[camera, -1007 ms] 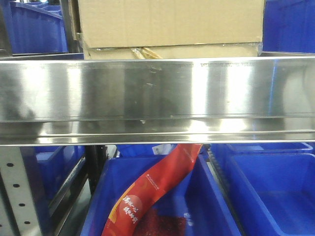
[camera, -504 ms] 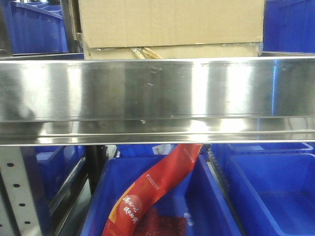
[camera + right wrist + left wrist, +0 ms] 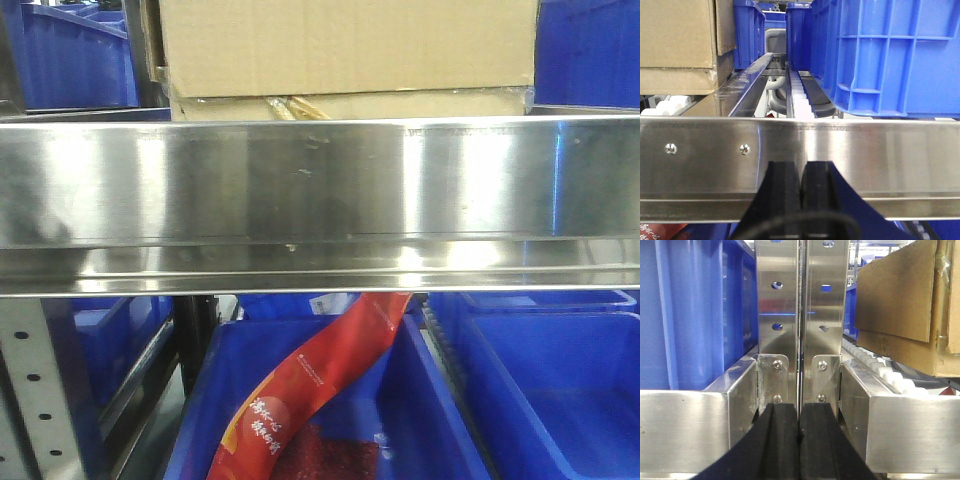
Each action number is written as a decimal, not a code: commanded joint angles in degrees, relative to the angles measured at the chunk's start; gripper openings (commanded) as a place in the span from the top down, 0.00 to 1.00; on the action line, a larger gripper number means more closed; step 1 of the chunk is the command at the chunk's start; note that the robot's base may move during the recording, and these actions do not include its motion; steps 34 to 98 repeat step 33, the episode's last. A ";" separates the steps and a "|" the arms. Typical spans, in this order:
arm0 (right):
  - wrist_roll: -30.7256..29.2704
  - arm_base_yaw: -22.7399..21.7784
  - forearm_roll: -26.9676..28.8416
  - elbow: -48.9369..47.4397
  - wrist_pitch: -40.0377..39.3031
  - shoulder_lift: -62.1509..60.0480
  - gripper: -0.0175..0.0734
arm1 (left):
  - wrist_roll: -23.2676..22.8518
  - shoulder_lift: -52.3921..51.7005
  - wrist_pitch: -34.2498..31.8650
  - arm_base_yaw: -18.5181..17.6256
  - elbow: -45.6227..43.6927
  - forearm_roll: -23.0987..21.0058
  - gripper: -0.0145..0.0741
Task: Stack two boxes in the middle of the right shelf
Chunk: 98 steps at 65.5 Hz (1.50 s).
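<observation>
A large brown carton rests on a flatter brown box behind the shiny steel shelf lip in the front view. The left wrist view has the same stack at its right: upper carton, lower box, on white rollers. In the right wrist view the stack fills the upper left corner, upper carton over lower box. My left gripper is shut and empty, facing the perforated uprights. My right gripper is shut and empty before the shelf lip.
Blue bins flank the boxes on the shelf. Below the shelf stand more blue bins, one holding a red printed bag. White rollers line the shelf bed. A grey perforated upright stands lower left.
</observation>
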 commanded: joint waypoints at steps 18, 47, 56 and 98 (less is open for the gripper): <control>-0.05 -0.38 -0.20 0.11 -0.58 -0.16 0.98 | 0.03 -0.30 -0.99 0.08 -0.06 -0.30 0.96; -0.05 -0.38 -0.20 0.11 -0.58 -0.16 0.98 | 0.03 -0.30 -0.99 0.08 -0.06 -0.30 0.96; -0.05 -0.38 -0.20 0.11 -0.58 -0.16 0.98 | 0.03 -0.30 -0.99 0.08 -0.06 -0.30 0.96; -0.05 -0.38 -0.20 0.11 -0.58 -0.16 0.98 | 0.03 -0.30 -0.99 0.08 -0.06 -0.30 0.96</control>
